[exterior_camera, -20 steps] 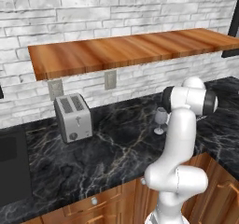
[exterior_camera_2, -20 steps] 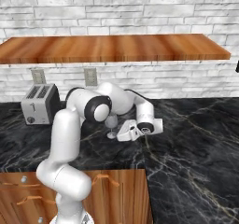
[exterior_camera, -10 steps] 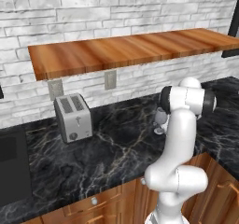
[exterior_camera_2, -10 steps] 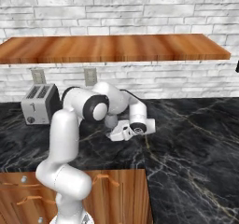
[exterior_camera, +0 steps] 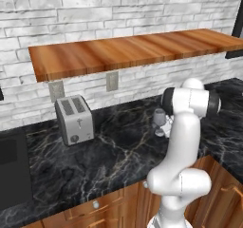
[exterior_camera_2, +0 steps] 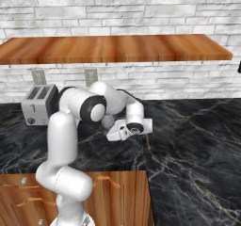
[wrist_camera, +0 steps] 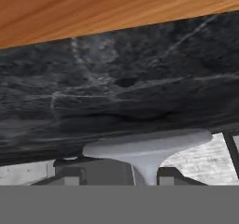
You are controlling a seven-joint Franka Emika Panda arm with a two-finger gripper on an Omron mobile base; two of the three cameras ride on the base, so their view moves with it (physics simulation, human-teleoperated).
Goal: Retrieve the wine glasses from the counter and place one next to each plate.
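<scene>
Black marble tabletop (exterior_camera: 109, 160) running across both base views, same framing as a second ago, so no driving of the base. Wooden shelf (exterior_camera: 128, 51) on the brick wall above, unchanged. White arm (exterior_camera: 182, 141) folded low over the tabletop, its wrist reaching back toward 12 o'clock; in the right base view, hand slid toward 9 o'clock since the earlier frames and now tight against the glass. Toaster (exterior_camera: 74, 119) standing at 9 o'clock of the arm, well apart, unmoved.

Glass (exterior_camera: 160, 115) upright on the tabletop near the wall, at 10 o'clock of the wrist in the left base view. From the right, only its grey bowl (exterior_camera_2: 108, 121) peeping out beside the elbow, where a second ago bowl and stem stood clear of the hand. Seen rolled over in the hand view: round foot (wrist_camera: 144, 146) above, stem running down between the dark fingertips (wrist_camera: 170, 175).

Jaws narrower than a second ago, one tip just beside the stem at 3 o'clock, the other at 9 o'clock; actual pinch on the stem impossible to tell.
</scene>
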